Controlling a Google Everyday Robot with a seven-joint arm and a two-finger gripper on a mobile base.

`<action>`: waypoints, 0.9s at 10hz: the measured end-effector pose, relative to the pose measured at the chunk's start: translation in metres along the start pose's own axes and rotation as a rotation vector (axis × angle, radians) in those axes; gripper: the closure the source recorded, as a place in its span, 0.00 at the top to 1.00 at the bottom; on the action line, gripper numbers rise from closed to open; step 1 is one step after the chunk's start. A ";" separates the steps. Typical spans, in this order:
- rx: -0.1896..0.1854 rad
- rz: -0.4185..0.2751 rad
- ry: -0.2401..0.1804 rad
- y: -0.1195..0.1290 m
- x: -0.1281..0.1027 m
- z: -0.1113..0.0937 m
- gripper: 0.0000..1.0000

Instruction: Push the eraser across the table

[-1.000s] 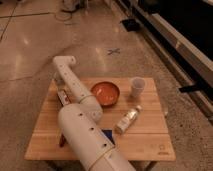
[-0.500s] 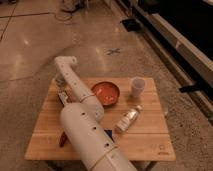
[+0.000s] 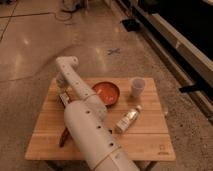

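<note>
Change over the last second: slight. Arm has shifted a little over the table [image 3: 150, 142], elbow past the far-left corner, forearm sloping down toward the left edge. My reading is that the push is under way; slow travel across the top.

- Left edge, near half: reddish-brown long object [image 3: 64, 136], partly behind the arm, untouched.
- Left edge, far half: gripper [image 3: 62, 91] down low at the tabletop. Whether it is spread or pressed together I cannot tell.
- Eraser [image 3: 64, 99] lies close by the gripper, on its near side; contact cannot be made out. Slightly nearer than a second ago.
- Centre, far side: orange bowl [image 3: 106, 93].
- Right of centre: plastic bottle [image 3: 128, 119] on its side.
- Toward the far-right corner: cup [image 3: 137, 87], upright.
</note>
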 end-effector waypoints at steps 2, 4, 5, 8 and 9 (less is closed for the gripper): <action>0.001 0.013 -0.008 0.003 -0.009 -0.002 0.00; 0.003 0.021 -0.017 0.004 -0.018 -0.004 0.00; 0.006 0.022 -0.023 0.003 -0.024 -0.004 0.00; 0.019 0.012 -0.047 -0.004 -0.044 -0.003 0.00; 0.022 0.008 -0.055 -0.007 -0.052 -0.003 0.00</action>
